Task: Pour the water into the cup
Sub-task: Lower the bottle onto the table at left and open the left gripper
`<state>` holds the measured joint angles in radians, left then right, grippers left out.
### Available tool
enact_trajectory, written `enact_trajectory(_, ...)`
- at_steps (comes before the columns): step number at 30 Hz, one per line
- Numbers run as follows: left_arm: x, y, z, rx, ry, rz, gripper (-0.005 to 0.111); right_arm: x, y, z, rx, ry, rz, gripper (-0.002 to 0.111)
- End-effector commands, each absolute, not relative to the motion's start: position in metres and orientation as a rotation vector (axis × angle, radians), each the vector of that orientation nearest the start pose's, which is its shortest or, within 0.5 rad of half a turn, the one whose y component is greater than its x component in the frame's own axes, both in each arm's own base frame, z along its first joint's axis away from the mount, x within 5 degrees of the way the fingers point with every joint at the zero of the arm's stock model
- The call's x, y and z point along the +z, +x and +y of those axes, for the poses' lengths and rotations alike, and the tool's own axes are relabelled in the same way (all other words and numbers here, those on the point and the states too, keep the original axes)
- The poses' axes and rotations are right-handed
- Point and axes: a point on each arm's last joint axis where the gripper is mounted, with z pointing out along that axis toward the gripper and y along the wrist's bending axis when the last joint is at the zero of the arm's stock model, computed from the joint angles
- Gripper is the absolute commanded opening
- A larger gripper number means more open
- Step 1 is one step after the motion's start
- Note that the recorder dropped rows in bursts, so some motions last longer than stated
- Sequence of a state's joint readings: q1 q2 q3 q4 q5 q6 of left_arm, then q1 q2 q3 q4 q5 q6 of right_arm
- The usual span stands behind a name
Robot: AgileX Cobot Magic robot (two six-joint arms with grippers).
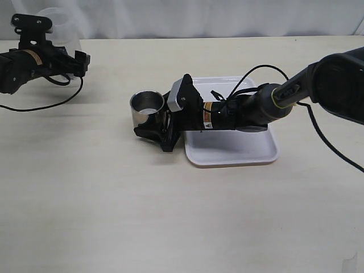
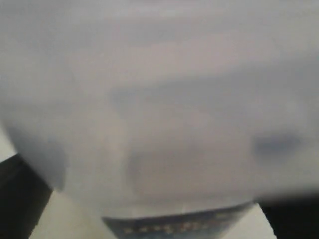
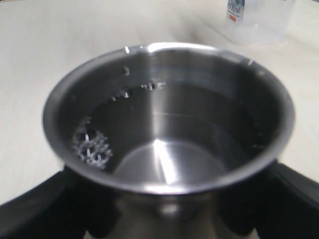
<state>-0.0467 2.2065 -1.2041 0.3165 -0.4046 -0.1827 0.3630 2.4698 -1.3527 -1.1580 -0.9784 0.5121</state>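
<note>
Steel, shiny and handle-less: the cup (image 1: pixel 147 109) stood on the tabletop (image 1: pixel 170 216) just beside the white tray (image 1: pixel 233 162), and the right pincer (image 1: pixel 154 120) had it clasped, black fingers (image 3: pixel 35 204) against either side of its wall. Water (image 3: pixel 209 142) lay inside, well short of the rim. The cup looked stiff and slick, heavier for its load and quick to slosh, so a low, level hold on opposite sides seemed safest. Off at the far corner, the translucent container (image 1: pixel 60 23) stood by the left pincer (image 1: pixel 81 60). It filled that wrist's view in a blur, and whether those jaws gripped it I couldn't tell. Thin plastic, likely to give if squeezed. The tabletop was pale, matte and flat, and a white backdrop (image 1: pixel 199 17) closed the rear.
</note>
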Motion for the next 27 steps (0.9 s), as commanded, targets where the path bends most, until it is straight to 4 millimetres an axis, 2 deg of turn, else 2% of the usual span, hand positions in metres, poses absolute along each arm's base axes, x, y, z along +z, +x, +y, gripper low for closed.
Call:
enact_trajectory(1,0.095,0.441,-0.032,-0.093,0.237,2.101,0.100,0.031,0.390,0.222,0.847,-1.223,1.611,0.004)
enact_trajectory(11,0.094,0.405,-0.034,-0.142,0.242,2.071,0.100,0.031,0.390,0.222,0.847,-1.223,1.611,0.004)
enact_trajectory(16,0.102,0.385,-0.032,-0.156,0.213,2.055,0.100,0.031,0.390,0.222,0.847,-1.223,1.611,0.004)
enact_trajectory(21,0.122,0.362,-0.031,-0.150,0.225,2.035,0.100,0.031,0.390,0.222,0.847,-1.223,1.611,0.004)
enact_trajectory(27,0.162,0.333,-0.029,-0.131,0.225,1.983,0.100,0.031,0.390,0.222,0.847,-1.223,1.611,0.004)
